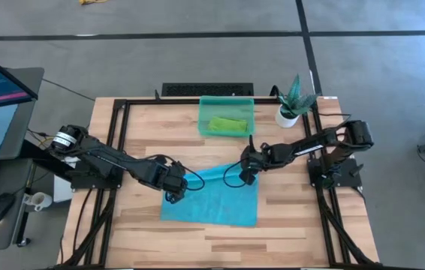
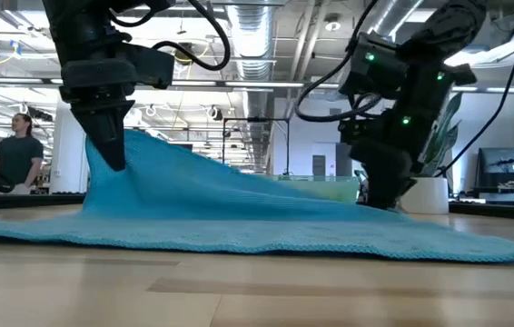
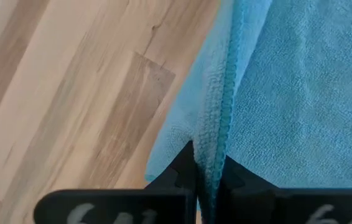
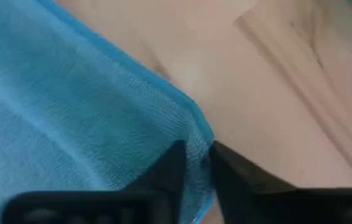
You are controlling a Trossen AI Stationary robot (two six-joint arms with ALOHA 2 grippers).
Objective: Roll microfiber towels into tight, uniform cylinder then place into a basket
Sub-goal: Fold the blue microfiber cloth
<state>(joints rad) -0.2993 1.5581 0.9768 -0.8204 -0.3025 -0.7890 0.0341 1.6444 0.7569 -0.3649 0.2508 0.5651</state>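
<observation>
The turquoise towel (image 1: 216,199) lies unrolled mid-desk toward the front edge. Left gripper (image 1: 173,190) pinches its lifted left corner, right gripper (image 1: 247,174) is closing on its back-right corner. The green towel (image 1: 228,124) sits rolled in the basket (image 1: 203,120) at the back edge, so approx. half is done.

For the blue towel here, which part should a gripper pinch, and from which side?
Pinch the hemmed far corners from above, as now: the left gripper clamps one and the right gripper is closing on the other. Apart from its raised far edge, the blue towel lies flat on the table, offering no other raised edge.
</observation>
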